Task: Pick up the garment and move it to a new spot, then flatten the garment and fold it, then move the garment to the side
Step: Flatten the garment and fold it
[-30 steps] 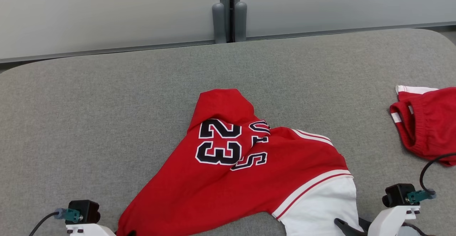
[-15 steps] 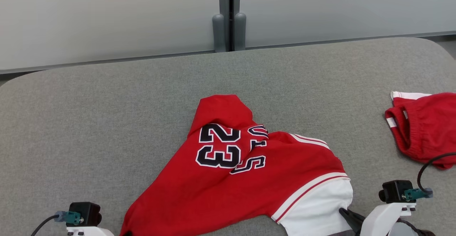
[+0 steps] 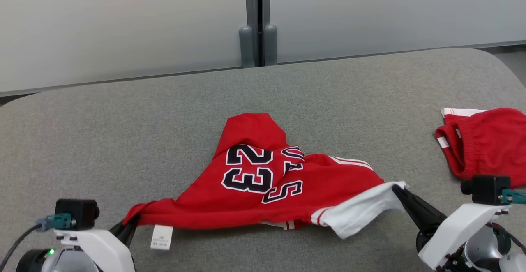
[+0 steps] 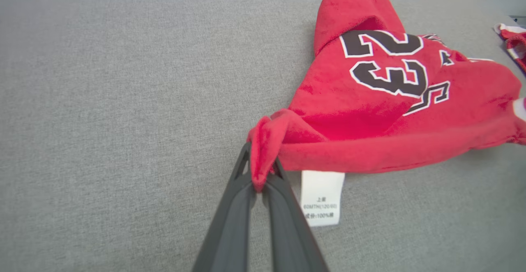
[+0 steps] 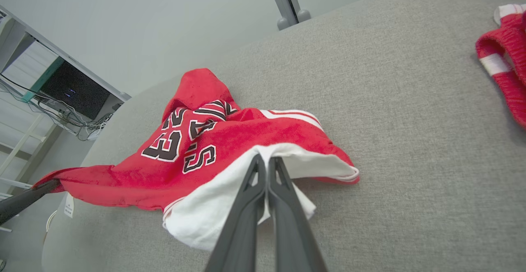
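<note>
jersey (image 3: 254, 190) corners now rise off the grey bench (image 3: 123, 132), having lain flat a second ago: left end effector (image 4: 259, 181) clenched on the red hem, right end effector (image 5: 267, 163) on the white trim. pick-up has begun; relocation comes next.

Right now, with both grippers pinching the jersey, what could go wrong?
The left gripper holds just a small bunched tip of the red jersey; it might slip out under tension.
The right gripper pinches its white edge; the middle lies crumpled on the grey surface, so it may drag.
The red shorts lie close on the right and could be caught.
</note>
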`<state>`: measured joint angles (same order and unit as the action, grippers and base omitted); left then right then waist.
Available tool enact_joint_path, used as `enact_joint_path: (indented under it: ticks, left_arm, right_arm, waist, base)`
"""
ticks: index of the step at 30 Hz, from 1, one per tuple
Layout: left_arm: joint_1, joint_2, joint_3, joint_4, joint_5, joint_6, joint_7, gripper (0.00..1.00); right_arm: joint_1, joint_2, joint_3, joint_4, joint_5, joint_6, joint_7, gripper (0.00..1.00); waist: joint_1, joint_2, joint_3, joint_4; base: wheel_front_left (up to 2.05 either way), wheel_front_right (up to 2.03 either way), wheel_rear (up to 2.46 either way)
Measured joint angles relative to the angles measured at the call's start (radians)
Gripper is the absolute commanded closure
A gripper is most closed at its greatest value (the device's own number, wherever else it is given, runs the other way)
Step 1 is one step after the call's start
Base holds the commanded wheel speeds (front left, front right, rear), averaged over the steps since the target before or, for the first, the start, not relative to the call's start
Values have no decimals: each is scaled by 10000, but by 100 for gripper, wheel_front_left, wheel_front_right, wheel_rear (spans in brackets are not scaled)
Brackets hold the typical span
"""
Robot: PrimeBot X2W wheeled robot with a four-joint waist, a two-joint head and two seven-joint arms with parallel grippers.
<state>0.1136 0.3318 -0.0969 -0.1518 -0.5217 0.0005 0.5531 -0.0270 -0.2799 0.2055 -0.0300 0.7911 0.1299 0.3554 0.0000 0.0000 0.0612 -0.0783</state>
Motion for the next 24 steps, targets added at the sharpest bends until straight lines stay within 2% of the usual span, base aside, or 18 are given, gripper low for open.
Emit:
enact_joint_path:
  ticks: [5,11,14,20,24]
  left_arm:
    - [-1383,104,33,416,151,-299,-525,100]
    - [-3920,182,-186,1678,364,-771,-1116,100]
    - [-5474,307,-575,2472,848,-917,-1386,100]
    - [-8902,-33,-1346,4412,1243,-1197,-2288,100]
    - [-11249,96,-1655,5781,1465,-1241,-3030,100]
  right_arm:
    - [-935,-368,284,-104,598,-2,-825,100]
    - [-2967,-663,708,332,1574,0,-2029,100]
    - [-4262,-978,999,742,2071,-2,-2533,100]
    - [-7158,-1661,1530,1641,2978,-2,-3296,100]
    - [-9349,-1822,2238,2288,3325,-2,-3488,100]
  waist:
    - [0,0,406,-16]
    - [1,0,1169,27]
    - [0,0,1639,89]
    - [0,0,2651,315]
    - [0,0,3391,409]
  base:
    - [0,0,0]
    - [0,0,0]
    - [0,0,0]
    - [0,0,0]
    - [0,0,0]
